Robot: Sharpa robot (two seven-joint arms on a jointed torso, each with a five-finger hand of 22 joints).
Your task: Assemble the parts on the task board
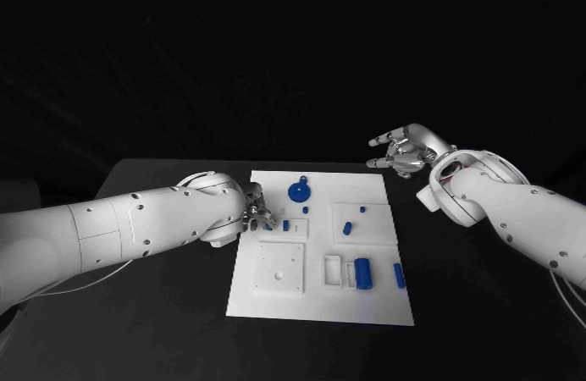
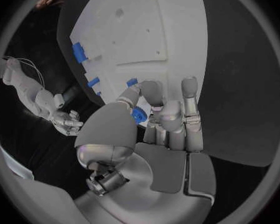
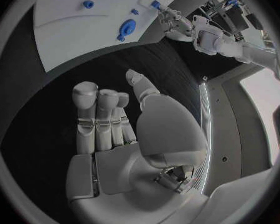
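Left hand point(image 1: 253, 212) at the task board's point(image 1: 367, 305) left edge, pinching a blue part point(image 2: 139, 115); right hand point(image 1: 403, 152) spread, empty, beyond its far right corner.

The task board point(image 1: 320, 305) lay in the middle of the table point(image 1: 146, 330). The left hand point(image 1: 253, 212) sat at the board's left edge, with a small part point(image 2: 139, 115) between its fingertips. The right hand point(image 1: 403, 154) was off the board, above the table just beyond its far right corner. A round part point(image 1: 298, 192) lay on the far portion of the board. A large blue cylinder lay beside white trays on the near right portion, another part point(image 1: 398, 274) just to their right.
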